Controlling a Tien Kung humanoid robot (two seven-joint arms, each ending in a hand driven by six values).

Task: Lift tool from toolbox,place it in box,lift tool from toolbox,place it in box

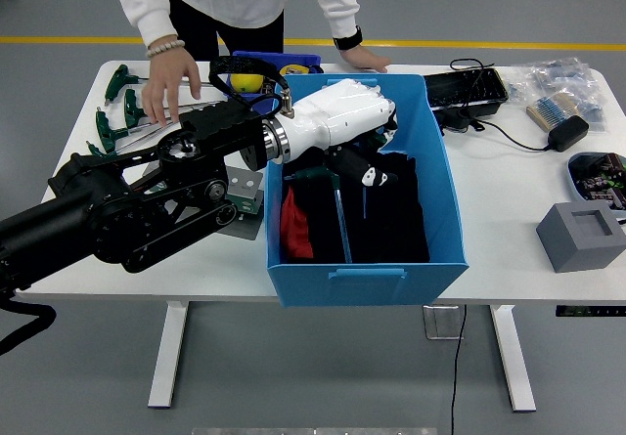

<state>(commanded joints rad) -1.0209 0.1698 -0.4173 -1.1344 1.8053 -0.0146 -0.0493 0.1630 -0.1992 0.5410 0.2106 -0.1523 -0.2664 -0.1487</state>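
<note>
A robot's left arm reaches over the blue box, its left hand curled around a thin tool hanging above another tool on black cloth inside.

Black left arm, white hand shell

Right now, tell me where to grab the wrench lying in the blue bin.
Pinch the wrench by its bare shaft, coming straight down: it lies flat on the black cloth, and the left hand hangs over its green handle.
</note>
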